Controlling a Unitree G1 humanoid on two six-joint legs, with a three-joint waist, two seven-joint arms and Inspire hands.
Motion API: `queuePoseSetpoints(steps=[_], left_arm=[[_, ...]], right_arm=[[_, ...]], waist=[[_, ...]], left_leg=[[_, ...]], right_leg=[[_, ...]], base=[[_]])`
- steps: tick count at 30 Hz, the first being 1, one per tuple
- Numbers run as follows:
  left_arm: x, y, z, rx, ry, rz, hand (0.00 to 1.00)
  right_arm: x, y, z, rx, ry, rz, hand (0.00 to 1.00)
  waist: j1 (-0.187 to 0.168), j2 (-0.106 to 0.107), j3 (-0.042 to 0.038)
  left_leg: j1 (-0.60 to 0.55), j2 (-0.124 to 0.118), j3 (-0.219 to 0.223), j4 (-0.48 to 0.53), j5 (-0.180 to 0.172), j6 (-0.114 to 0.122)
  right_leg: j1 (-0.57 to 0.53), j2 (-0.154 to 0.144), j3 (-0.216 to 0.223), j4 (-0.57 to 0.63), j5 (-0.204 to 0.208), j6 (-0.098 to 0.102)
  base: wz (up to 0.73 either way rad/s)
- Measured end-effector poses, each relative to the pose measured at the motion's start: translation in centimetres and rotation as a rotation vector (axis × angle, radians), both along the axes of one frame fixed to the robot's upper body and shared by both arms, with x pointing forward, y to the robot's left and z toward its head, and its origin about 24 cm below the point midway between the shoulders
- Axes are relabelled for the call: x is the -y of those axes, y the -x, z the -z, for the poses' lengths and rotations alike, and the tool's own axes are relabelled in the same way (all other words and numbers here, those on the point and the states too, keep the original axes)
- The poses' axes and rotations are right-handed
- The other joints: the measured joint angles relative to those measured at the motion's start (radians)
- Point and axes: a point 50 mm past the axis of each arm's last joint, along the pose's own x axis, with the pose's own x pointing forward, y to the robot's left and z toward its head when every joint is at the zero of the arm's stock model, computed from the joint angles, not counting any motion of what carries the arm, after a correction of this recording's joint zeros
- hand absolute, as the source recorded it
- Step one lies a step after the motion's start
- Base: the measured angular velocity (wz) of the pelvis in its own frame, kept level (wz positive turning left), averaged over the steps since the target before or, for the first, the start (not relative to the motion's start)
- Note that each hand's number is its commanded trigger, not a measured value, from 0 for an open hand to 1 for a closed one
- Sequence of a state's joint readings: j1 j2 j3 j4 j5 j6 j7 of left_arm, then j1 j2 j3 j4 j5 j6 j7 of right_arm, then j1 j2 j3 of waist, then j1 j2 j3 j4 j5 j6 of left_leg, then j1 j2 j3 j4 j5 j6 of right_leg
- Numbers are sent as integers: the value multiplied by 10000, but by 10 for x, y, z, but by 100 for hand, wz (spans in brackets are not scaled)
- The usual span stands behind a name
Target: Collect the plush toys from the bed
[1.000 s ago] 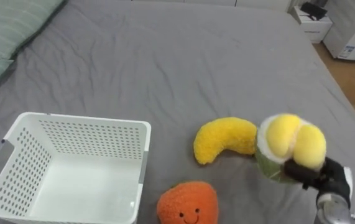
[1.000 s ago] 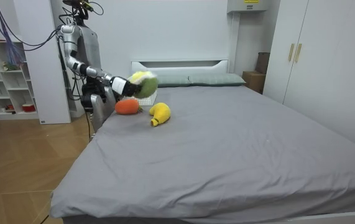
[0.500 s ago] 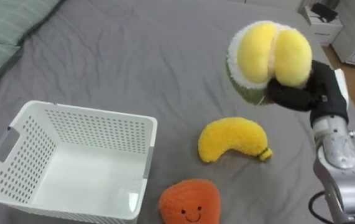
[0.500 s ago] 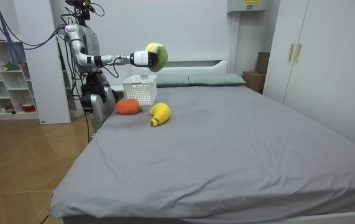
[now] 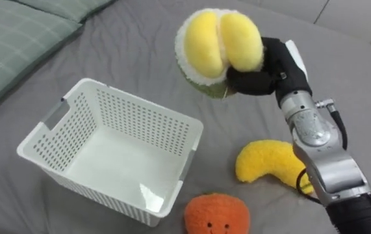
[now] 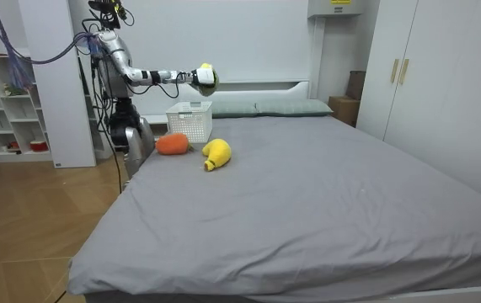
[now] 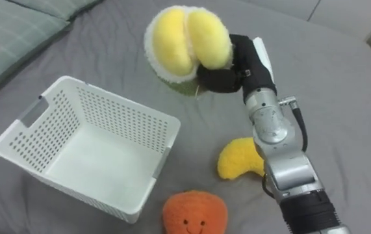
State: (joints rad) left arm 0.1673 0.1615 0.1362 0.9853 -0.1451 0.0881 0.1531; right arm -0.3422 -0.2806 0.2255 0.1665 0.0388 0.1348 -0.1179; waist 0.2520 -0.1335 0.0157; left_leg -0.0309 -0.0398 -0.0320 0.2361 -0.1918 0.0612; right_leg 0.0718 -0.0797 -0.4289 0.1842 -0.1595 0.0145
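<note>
1. Pillows (image 5: 13, 36): green striped, upper left, on the grey bed (image 5: 127, 45).
2. Basket (image 5: 136, 107): white, perforated walls, upright on the sheet, left of centre; handle slot on its left end.
3. Orange plush (image 5: 216, 214): smiling face; lies on the sheet just beside the basket's near right corner; contact w/ basket not clear.
4. Yellow-green plush fruit (image 5: 219, 49): two yellow lobes in a green-white husk; off the bed, held in the air above and beyond the basket's far right rim; touches neither basket nor sheet.
5. Right hand (image 5: 273, 65): dark fingers clenched round the plush fruit from its right side and underside; arm enters from lower right.
6. Banana plush (image 5: 269, 170): yellow; lies on the sheet right of the basket, apart from it; right end hidden behind the forearm.
7. Room view: robot stands upright at the bed's side near the head end, at the room view's left; right arm stretched level over the bed; plush fruit higher than the basket, approx. over it.
</note>
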Motion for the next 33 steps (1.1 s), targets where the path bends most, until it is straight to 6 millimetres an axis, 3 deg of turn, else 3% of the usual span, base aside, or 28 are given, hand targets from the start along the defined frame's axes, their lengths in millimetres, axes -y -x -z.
queuePoseSetpoints(steps=[6,7,8,9,11,20,33], left_arm=[[-5,-6,-4,289,-147,-212,0],[-5,-7,-4,314,-151,-229,0],[-5,-8,-5,362,-151,-247,0],[-5,-8,-5,374,-143,-272,0],[-5,-8,-5,365,-138,-279,0],[-2,-18,-6,696,-37,-277,0],[-3,-27,-10,981,-333,-446,0]], right_arm=[[-18,1,7,-382,397,-739,99],[-20,1,7,-398,442,-878,70],[-23,1,6,-415,486,-1066,52],[-25,1,6,-439,504,-1213,3],[-28,1,8,-516,694,-1424,0],[-52,2,31,-1300,2118,-2353,0],[-49,1,32,-1379,1963,-2274,0]], waist=[[646,43,29],[709,49,33],[841,61,42],[933,66,45],[1094,89,61],[1153,35,24],[1071,24,17]], left_leg=[[-117,-107,-286,230,12,34],[-114,-111,-300,233,11,36],[-115,-124,-339,239,10,37],[-110,-136,-382,240,10,37],[-109,-136,-394,247,11,36],[-352,-136,-433,343,11,33],[-245,-109,-252,310,14,48]], right_leg=[[114,-60,-192,8,-19,38],[122,-59,-190,8,-20,41],[131,-55,-195,8,-19,43],[150,-62,-204,10,-19,44],[154,-66,-204,9,-19,44],[-20,-62,-163,26,-18,44],[-16,-59,50,21,-12,50]], base=[[17],[13],[9],[7],[5],[3],[-5]])
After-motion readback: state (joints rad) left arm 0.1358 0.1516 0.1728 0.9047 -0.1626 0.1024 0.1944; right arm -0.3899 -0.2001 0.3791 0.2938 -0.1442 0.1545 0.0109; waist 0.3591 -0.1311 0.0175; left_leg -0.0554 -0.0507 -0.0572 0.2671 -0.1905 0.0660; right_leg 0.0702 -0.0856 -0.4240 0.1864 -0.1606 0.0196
